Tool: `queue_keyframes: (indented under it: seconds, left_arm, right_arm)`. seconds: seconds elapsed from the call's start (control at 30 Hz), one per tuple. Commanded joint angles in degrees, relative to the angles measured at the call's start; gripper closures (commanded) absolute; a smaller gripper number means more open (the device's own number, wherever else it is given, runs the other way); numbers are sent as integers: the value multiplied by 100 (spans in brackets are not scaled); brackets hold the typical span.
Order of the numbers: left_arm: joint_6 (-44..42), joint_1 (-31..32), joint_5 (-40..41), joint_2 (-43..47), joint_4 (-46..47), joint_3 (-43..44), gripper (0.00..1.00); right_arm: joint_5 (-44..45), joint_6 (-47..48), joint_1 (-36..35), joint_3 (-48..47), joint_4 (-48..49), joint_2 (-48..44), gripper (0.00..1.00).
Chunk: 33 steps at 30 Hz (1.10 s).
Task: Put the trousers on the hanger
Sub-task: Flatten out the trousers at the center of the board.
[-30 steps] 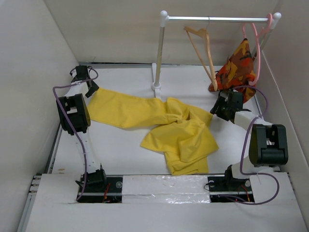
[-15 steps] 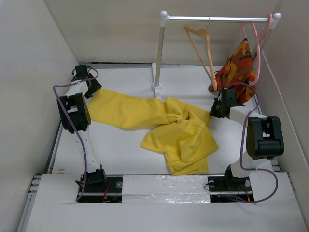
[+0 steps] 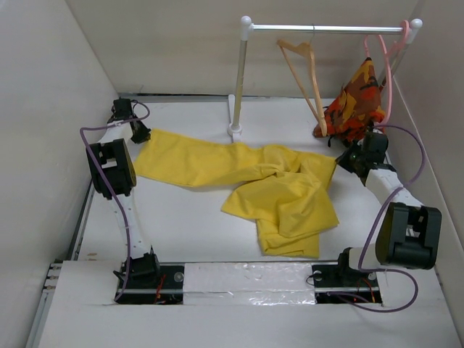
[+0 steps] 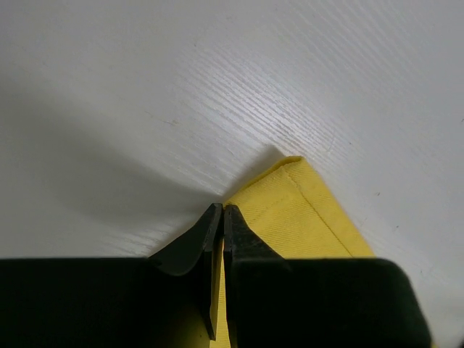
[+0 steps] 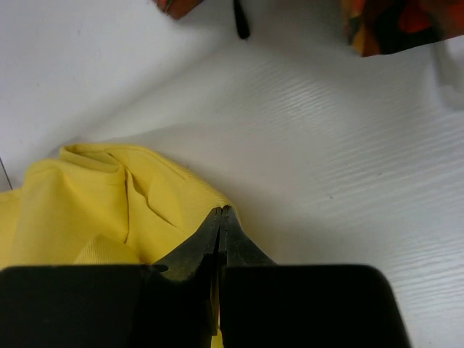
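The yellow trousers (image 3: 283, 196) lie stretched across the table, one leg running left and a rumpled heap in the middle. My left gripper (image 3: 139, 135) is shut on the corner of the left leg end; in the left wrist view the cloth (image 4: 304, 217) is pinched between the closed jaws of this gripper (image 4: 222, 207). My right gripper (image 3: 342, 161) is shut on the trousers' right edge, and in the right wrist view the yellow folds (image 5: 109, 203) run into its closed tips (image 5: 222, 210). The wooden hanger (image 3: 304, 72) hangs empty on the rail, behind the trousers.
A white clothes rack with a rail (image 3: 326, 29) and a post (image 3: 238, 80) stands at the back. A pink hanger (image 3: 384, 72) carries an orange-red patterned garment (image 3: 355, 101), just behind my right gripper and seen at the top of the right wrist view (image 5: 406, 22). Walls close in on both sides.
The left gripper has closed on the leg corner. The right arm, shut on the cloth, has pulled right and back, and the trousers have stretched out towards the right.
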<state>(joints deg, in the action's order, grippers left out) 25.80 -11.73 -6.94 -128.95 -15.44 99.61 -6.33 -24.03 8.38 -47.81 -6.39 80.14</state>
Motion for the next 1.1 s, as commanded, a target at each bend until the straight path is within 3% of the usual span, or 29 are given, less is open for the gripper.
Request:
queue_keyframes:
  seconds: [0.0, 0.4, 0.63, 0.87, 0.97, 1.03, 1.07]
  left_arm:
    - [144, -101, -71, 299, 198, -223, 100]
    - [337, -681, 202, 353, 287, 760, 100]
    - [531, -752, -97, -612, 50, 2920, 100]
    - [751, -699, -501, -974, 717, 3407, 98]
    - [567, -542, -563, -1001, 780, 3398, 78]
    - [418, -462, -423, -905, 640, 3320, 68]
    - [399, -401, -422, -826, 656, 3188, 58]
  right_arm:
    - [88, -286, 426, 52, 393, -209, 100]
    - [448, -594, 1236, 79, 533, -69, 100]
    - [1176, -463, 1298, -220, 183, 125, 100]
    - [1600, -391, 1482, -342, 69, 116, 100]
    - [1564, -392, 1404, -545, 15, 186, 92]
    - [1547, -374, 1333, -589, 7, 143, 69]
    - [1486, -331, 1254, -598, -2, 125, 53]
